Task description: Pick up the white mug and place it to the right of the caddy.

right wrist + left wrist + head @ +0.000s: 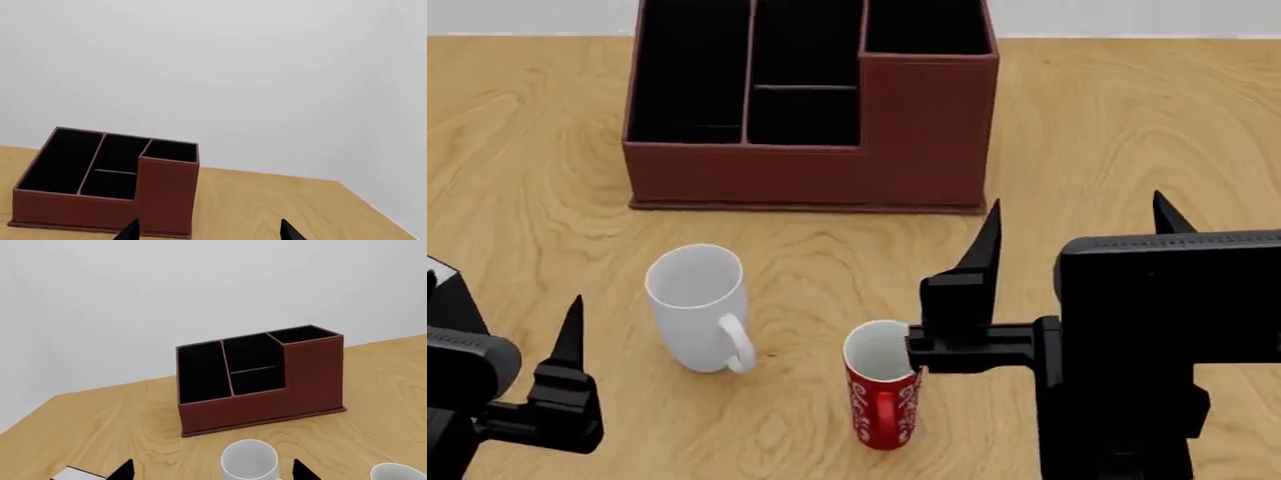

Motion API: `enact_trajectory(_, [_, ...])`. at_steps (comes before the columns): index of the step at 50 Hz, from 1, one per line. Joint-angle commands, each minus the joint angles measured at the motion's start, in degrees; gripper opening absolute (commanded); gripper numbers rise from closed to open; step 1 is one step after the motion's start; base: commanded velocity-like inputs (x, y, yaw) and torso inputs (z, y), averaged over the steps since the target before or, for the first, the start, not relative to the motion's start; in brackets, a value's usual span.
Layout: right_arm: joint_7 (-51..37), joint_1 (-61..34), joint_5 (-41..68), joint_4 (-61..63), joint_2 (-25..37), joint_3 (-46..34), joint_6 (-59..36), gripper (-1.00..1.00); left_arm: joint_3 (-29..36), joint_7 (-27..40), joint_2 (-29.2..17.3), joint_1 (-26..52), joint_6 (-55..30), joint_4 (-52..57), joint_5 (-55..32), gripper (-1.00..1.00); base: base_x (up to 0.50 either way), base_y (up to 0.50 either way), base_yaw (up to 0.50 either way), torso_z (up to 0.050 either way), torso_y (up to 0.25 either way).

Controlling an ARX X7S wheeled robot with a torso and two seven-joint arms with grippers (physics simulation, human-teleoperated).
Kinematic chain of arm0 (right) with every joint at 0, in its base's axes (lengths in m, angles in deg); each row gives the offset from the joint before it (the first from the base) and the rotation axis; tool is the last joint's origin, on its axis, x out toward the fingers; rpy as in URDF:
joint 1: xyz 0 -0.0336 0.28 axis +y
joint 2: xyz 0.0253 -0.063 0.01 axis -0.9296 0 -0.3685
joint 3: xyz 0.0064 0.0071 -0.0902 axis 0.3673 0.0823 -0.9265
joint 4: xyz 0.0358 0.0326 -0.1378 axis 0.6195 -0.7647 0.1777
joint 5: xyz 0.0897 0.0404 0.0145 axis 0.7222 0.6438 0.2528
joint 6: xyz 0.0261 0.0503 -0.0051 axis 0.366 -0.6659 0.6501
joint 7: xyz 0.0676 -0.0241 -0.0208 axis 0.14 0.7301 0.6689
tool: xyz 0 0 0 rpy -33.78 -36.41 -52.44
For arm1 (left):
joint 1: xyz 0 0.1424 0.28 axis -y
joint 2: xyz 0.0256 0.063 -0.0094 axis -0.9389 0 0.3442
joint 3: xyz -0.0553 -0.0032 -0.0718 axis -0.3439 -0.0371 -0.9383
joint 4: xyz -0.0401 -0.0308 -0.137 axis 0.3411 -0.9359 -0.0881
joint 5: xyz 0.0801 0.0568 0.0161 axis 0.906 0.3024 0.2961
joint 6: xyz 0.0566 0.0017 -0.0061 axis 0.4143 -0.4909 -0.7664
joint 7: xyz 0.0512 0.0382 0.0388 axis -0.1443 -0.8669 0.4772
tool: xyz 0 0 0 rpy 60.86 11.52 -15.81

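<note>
White mug (698,305) stands upright on the bench (534,200), in front of the caddy (807,105) and apart from it, about 10 o'clock from the red mug (881,395), with a clear gap between them. Its handle points toward me, roughly 5 o'clock on the mug in the head view. My left fingers (212,471) are spread wide and empty; the left wrist view has the mug rim sitting between the two tips, slightly ahead of them. My right fingers (209,231) are also wide open and empty, aimed past the caddy's right end, with the red mug just beside that arm. Handling guess: glossy ceramic, rigid, moderately heavy for its size, slick under the pads, chips if knocked or dropped. The taper means a pinch high on the wall could slide. I'd take the body across mid-height, pads on opposite walls at 9 and 3 with the handle left free, squeeze firmly and lift straight. Left is better lined up. Drop spot at the caddy's 3 o'clock is bare bench. Watch the red mug during the carry.
</note>
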Motion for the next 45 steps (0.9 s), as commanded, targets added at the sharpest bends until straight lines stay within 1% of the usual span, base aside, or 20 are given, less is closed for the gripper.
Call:
enact_trajectory(1, [-0.34, -0.02, 0.35, -0.42, 0.19, 0.21, -0.25, 1.00, -0.50, 0.49, 0.01, 0.04, -0.26, 0.09, -0.41, 1.00, 0.50, 0.00, 0.00, 0.000, 0.000])
enact_trajectory(27, [-0.38, -0.37, 1.66, 0.66, 0.35, 0.37, -2.18, 1.00, -2.47, 1.43, 0.88, 0.31, -1.02, 2.26, -2.17, 1.00, 0.50, 0.00, 0.00, 0.000, 0.001])
enact_trajectory(37, [-0.46, -0.09, 1.96, 1.19, 0.86, 0.24, -3.36, 1.00, -2.29, 1.61, 0.21, 1.85, -3.27, 4.02, -2.59, 1.00, 0.50, 0.00, 0.00, 0.000, 0.002])
enact_trajectory(45, [-0.64, 0.57, 2.23, 0.84, 0.76, 0.34, -3.13, 1.00, -2.28, 1.79, -0.48, 1.22, -2.91, 4.26, -2.66, 1.00, 0.50, 0.00, 0.00, 0.000, 0.001])
